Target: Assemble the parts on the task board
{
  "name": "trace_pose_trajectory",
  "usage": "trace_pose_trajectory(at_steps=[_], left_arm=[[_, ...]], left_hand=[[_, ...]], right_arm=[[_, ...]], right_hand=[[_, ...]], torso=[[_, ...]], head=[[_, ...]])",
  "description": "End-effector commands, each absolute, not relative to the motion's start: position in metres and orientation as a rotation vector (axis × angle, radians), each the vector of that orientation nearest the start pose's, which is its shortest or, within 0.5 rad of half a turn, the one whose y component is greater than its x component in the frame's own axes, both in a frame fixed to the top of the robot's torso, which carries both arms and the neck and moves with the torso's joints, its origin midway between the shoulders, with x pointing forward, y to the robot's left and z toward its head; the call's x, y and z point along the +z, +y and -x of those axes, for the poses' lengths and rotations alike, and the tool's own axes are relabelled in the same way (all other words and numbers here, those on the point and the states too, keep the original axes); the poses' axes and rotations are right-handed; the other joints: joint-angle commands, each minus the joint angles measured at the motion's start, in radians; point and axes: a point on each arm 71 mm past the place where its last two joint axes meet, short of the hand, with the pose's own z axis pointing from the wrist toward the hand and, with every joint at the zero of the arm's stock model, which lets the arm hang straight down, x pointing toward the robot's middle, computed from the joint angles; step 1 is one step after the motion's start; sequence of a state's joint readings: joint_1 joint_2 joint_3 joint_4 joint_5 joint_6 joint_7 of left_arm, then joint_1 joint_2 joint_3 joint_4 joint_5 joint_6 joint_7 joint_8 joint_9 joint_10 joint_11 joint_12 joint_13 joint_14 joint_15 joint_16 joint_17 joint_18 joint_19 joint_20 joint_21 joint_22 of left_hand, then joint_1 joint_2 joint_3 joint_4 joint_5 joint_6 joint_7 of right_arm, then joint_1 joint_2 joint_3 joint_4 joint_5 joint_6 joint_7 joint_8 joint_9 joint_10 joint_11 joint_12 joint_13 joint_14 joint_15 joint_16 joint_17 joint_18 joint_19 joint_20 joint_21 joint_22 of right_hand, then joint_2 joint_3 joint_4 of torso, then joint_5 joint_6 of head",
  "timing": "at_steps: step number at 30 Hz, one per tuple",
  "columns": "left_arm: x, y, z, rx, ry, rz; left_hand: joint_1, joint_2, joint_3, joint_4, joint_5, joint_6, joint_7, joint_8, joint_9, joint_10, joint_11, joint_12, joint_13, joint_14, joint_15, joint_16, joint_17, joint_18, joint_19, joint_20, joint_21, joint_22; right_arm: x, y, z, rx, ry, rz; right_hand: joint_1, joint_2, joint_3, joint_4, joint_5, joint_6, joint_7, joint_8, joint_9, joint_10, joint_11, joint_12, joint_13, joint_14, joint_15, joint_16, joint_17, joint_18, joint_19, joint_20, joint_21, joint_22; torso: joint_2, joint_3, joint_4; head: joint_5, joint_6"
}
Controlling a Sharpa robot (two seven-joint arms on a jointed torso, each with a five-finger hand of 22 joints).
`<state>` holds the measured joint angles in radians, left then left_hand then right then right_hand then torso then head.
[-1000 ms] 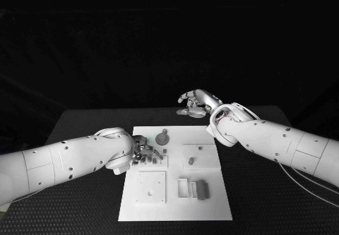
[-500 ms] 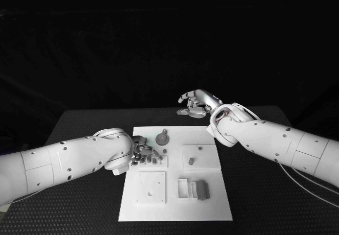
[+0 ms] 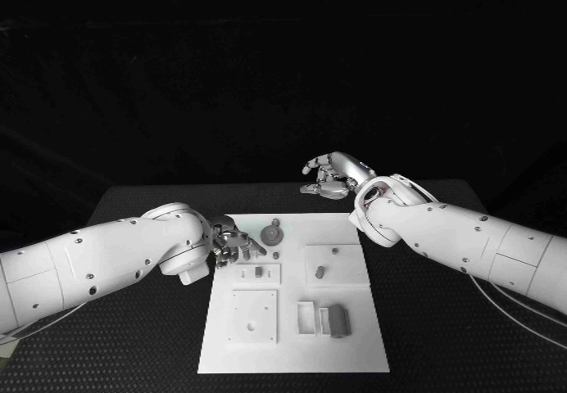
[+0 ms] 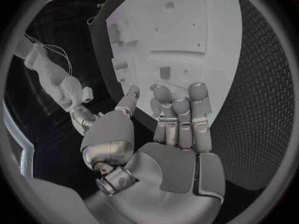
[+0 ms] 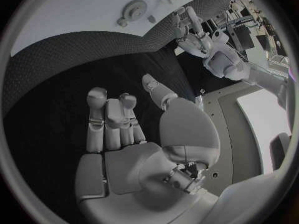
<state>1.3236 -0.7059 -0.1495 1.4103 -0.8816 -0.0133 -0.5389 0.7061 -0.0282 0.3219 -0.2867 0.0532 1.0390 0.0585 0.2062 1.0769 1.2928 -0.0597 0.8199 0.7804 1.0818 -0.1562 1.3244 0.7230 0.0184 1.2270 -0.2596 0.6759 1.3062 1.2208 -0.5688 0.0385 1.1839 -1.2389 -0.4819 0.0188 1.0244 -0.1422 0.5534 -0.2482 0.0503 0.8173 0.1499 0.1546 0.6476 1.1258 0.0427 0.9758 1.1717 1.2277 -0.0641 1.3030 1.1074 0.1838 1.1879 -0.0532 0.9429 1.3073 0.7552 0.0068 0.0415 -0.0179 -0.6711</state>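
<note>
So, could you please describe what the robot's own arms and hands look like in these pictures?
Both arms are smooth white shells with rounded joints, dotted with small dark screw holes and split by thin panel seams. The left hand and right hand are silver metal, with pale grey pads on palms and fingers. A thin pale cable trails beneath the right forearm.

A black bench (image 3: 142,344) with a fine dimpled, woven-looking surface texture, seen from above in the head view. Its far edge runs straight across the middle of the frame, and both far corners are visible. Beyond the far edge the background is uniformly dark, with no wall, floor or window distinguishable. Light falls on the bench top from above, leaving the surroundings unlit. In the left wrist view the same textured surface (image 4: 261,94) appears curved by the lens.
</note>
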Motion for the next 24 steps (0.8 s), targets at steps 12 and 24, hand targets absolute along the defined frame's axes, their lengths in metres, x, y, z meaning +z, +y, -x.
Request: trace_pose_trajectory(at_steps=[12, 24], left_arm=[[-0.186, 0.212, -0.552, -0.297, 2.188, 0.373], [-0.175, 0.215, -0.58, -0.135, 2.08, 0.24]], left_hand=[[0.0, 0.04, -0.008, 0.007, 0.004, -0.117, 0.051, -0.116, -0.155, -0.119, 0.055, -0.019, -0.022, -0.013, 0.043, -0.028, -0.038, 0.08, -0.006, 0.047, -0.036, -0.009], [-0.005, 0.056, 0.001, 0.004, 0.002, -0.186, 0.088, -0.136, -0.27, -0.182, 0.092, -0.096, -0.072, -0.059, 0.081, -0.092, -0.084, 0.085, -0.055, 0.087, -0.101, -0.034]], right_arm=[[-0.155, -0.16, -0.556, 0.782, 1.449, -0.086], [-0.156, -0.162, -0.556, 0.779, 1.457, -0.09]], right_hand=[[-0.002, 0.012, -0.007, -0.001, -0.003, 0.002, 0.01, 0.005, 0.001, -0.005, 0.002, 0.004, -0.002, -0.007, 0.0, -0.003, 0.001, 0.078, 0.002, -0.007, -0.003, 0.014], [-0.004, 0.012, -0.007, 0.0, -0.003, 0.001, 0.01, 0.004, 0.0, -0.005, 0.002, 0.004, -0.002, -0.008, 0.0, -0.003, 0.001, 0.078, 0.002, -0.007, -0.003, 0.014]], torso=[[0.001, 0.0016, -0.0033], [0.002, 0.0006, -0.0015]], head=[[0.002, 0.014], [0.001, 0.022]])
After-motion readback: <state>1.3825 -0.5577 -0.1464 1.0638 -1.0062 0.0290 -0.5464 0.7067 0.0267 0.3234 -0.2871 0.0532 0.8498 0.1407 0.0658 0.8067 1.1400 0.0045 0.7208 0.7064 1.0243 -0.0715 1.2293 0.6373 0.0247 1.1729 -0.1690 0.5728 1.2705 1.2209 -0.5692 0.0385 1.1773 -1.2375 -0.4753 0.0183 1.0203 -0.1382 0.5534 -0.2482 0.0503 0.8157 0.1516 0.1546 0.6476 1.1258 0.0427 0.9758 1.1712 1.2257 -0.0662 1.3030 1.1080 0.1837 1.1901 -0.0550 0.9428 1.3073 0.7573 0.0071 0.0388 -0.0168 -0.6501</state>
